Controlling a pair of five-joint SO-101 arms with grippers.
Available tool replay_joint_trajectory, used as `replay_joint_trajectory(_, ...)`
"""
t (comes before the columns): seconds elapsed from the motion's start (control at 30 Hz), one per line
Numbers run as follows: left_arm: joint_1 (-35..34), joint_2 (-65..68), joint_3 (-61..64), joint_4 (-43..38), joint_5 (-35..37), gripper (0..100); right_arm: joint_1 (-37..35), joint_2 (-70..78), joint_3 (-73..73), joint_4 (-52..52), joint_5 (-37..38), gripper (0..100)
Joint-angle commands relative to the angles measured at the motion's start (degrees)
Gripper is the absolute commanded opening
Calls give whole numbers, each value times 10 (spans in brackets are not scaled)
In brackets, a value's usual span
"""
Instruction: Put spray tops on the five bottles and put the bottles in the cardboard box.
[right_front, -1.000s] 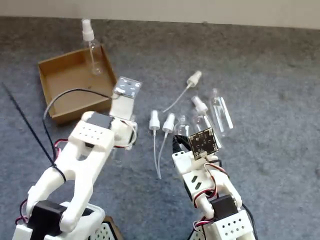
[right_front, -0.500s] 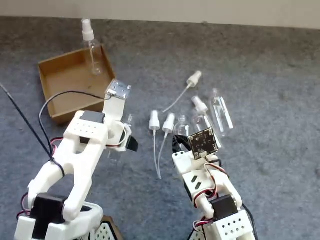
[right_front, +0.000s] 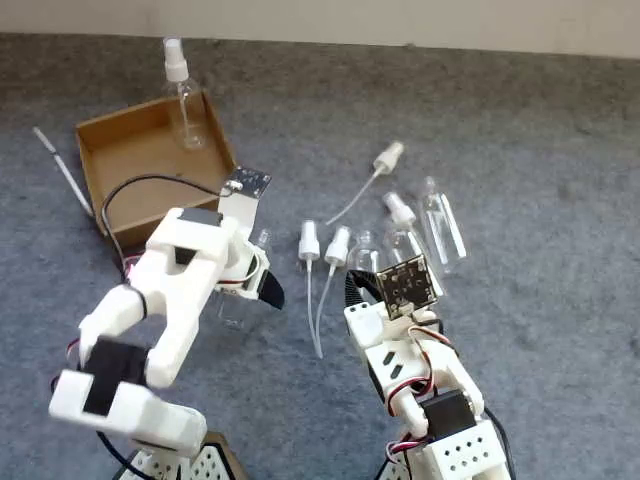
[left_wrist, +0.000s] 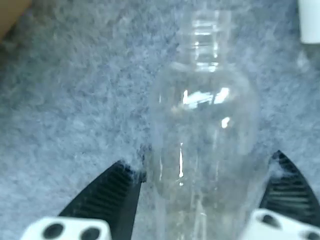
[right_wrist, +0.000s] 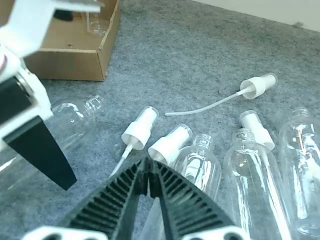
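Cardboard box (right_front: 130, 160) on grey carpet (right_front: 540, 150), one capped bottle (right_front: 187, 115) inside.
Left gripper (left_wrist: 200, 162) spreads wide astride a bare bottle (left_wrist: 202, 110) lying near the box; right gripper (right_wrist: 149, 180) is closed, empty, by loose spray tops (right_wrist: 141, 125).

The high view looks down from behind both arms over the grey carpet (right_front: 520, 130), the left wrist view hangs close above an uncapped bottle (left_wrist: 205, 130), and the right wrist view looks low past the right gripper (right_wrist: 148, 170) toward that bottle and the cardboard box (right_wrist: 70, 65), both also in the high view.
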Motion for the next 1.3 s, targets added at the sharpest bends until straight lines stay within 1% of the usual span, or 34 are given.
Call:
replay_joint_trajectory(0.0,0,20,-49,-6,-5,340,6,-4,59,2,4,4)
replay_joint_trajectory(0.33,1,20,-49,-4,-4,331,6,-5,59,2,4,4)
replay_joint_trajectory(0.47,1,20,-53,-6,-5,222,6,-5,59,2,4,4)
replay_joint_trajectory(0.53,5,20,-53,-6,-7,188,6,-5,59,2,4,4)
replay_joint_trajectory(0.83,14,19,-56,-6,-8,182,6,-4,59,2,4,4)
replay_joint_trajectory(1.13,14,16,-118,-2,-5,181,6,-4,59,2,5,4)
replay_joint_trajectory(1.27,14,-37,-123,-1,-4,181,6,-4,59,2,5,4)
